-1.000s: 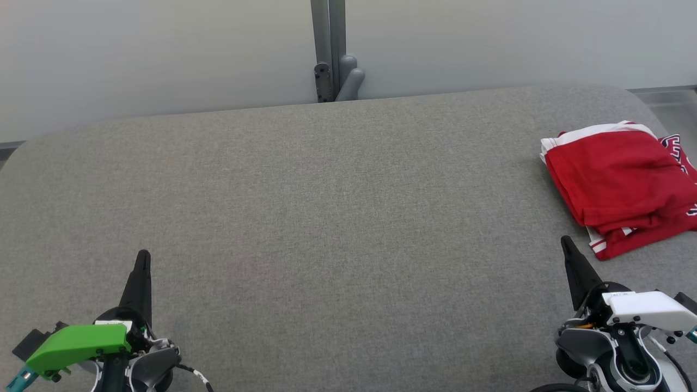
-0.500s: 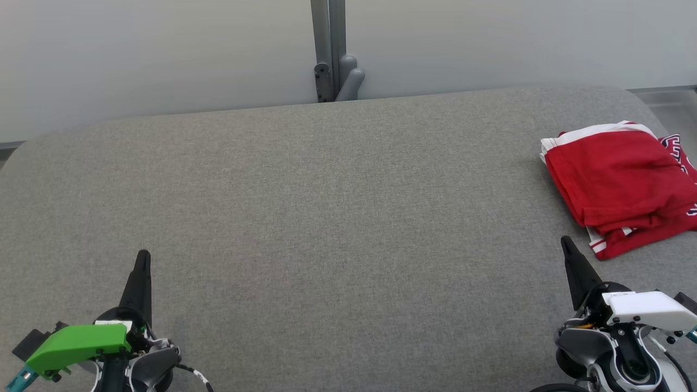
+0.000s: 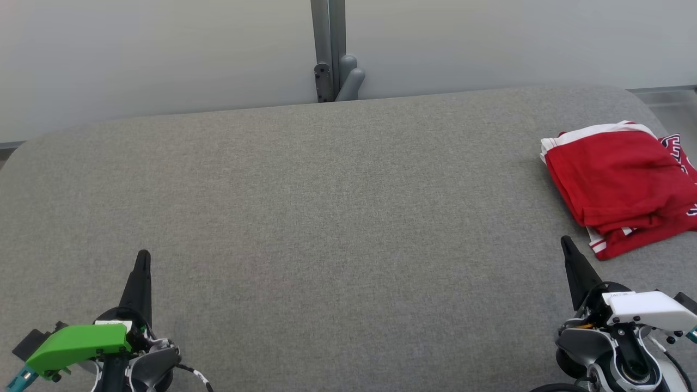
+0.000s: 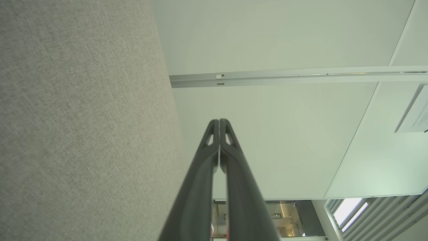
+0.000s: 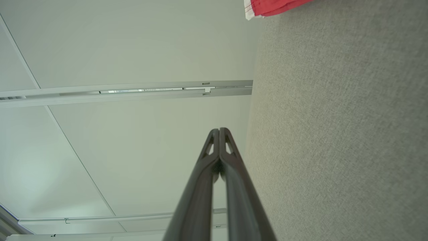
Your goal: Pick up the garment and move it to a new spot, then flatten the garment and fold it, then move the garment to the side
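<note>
Surface: we record a broad grey fabric-covered table (image 3: 337, 218) with rounded far corners. Behind it stand pale wall panels (image 3: 163, 54), joined by a grey post (image 3: 328, 49).

Item 1: garment (image 3: 615, 179), red with white trim and dark-outlined white lettering, folded. It lies at the table's far right, cut off by the edge of the head view. Its white-banded edge faces the wall. Its visible left side runs from far to near, slanting rightward. We cannot judge its long axis.

Item 2: right gripper (image 3: 566, 242), fingers pressed together and holding nothing. The garment lies ahead and to its right. Its near corner is close beside the tip, and we see no contact. In the right wrist view a garment corner (image 5: 274, 6) sits at the top.

Item 3: left gripper (image 3: 144, 256), fingers likewise pressed together, well apart from the garment.
</note>
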Robot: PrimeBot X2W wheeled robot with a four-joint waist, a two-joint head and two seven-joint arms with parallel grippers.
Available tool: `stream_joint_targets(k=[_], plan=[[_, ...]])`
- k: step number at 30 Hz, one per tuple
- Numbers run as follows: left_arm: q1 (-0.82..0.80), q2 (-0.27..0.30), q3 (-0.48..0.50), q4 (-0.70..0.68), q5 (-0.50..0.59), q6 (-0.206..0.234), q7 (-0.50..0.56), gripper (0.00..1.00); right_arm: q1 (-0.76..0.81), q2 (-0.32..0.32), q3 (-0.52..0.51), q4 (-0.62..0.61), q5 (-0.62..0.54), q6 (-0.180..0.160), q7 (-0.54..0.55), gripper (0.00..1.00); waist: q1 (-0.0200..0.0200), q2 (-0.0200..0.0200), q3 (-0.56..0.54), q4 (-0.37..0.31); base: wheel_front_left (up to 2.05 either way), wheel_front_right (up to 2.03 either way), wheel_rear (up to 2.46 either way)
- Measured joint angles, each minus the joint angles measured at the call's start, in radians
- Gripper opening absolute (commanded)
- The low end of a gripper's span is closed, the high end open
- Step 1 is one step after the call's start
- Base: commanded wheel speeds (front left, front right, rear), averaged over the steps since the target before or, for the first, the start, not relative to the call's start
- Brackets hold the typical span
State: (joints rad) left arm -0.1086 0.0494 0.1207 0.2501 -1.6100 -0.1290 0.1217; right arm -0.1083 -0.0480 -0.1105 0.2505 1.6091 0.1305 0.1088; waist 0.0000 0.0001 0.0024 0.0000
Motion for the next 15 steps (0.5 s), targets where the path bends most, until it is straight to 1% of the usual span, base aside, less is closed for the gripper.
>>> stream_joint_targets(k=[15], plan=[[0.0, 0.0, 0.0, 0.0, 0.0, 0.0, 0.0, 0.0, 0.0, 0.0, 0.0, 0.0, 0.0, 0.0, 0.0, 0.0, 0.0, 0.0, 0.0, 0.0, 0.0, 0.0, 0.0]])
